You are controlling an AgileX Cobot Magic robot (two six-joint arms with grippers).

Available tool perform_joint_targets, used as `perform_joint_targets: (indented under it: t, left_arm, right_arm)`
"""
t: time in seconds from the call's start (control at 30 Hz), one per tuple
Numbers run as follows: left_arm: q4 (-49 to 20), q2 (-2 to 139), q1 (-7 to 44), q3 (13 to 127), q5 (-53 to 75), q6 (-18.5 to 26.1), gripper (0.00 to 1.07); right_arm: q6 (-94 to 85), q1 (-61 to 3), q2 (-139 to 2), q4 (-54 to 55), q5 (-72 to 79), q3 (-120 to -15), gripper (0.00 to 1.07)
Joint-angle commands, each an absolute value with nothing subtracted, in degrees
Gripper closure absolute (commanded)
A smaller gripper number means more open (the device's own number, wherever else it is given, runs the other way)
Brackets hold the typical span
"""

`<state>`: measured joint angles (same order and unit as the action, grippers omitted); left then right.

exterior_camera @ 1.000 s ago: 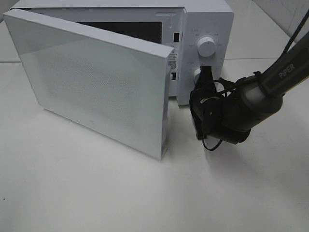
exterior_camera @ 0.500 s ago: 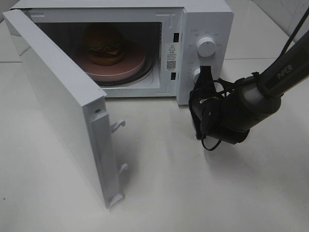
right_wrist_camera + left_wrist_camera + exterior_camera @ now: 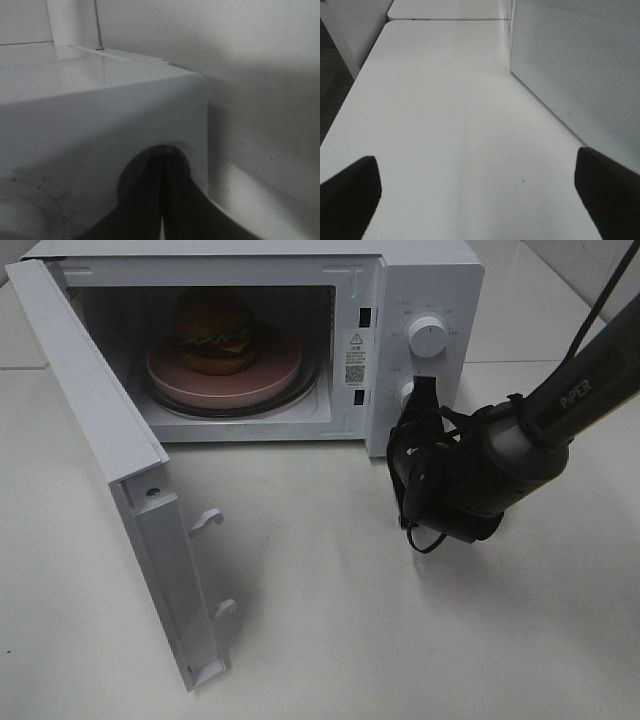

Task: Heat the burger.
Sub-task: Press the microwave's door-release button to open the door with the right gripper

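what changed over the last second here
The microwave door swung outward to the left, from half shut to wide open, uncovering the burger on the pink plate. Nothing was gripped or released. The right claw stayed shut by the lower knob.

- I'm looking at a white microwave [image 3: 425, 280] sitting on the white surface [image 3: 330, 620], with its door [image 3: 90, 410] standing wide open to the left.
- A round pink plate [image 3: 262, 380] is lying on the glass turntable [image 3: 303, 398] inside.
- Two white hooks [image 3: 205, 522] are sticking out of the door's inner edge.
- The upper dial [image 3: 428, 337] is showing fully, while the lower dial [image 3: 407, 393] is sitting partly hidden.
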<state>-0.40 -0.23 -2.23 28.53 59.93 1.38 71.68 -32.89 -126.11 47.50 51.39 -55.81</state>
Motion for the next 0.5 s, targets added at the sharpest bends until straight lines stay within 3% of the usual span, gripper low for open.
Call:
perform_joint_targets:
  t: [0.03,0.5]
  left_arm:
    - [-0.4,-1.4,-2.3,28.6,59.5,1.0,0.03]
    - [-0.4,-1.4,-2.3,28.6,59.5,1.0,0.03]
  right_arm:
    - [72.0,-31.7,-126.1,41.1,61.4,-59.7,1.06]
    - [72.4,-32.9,-119.0,41.1,50.1,-49.2,1.06]
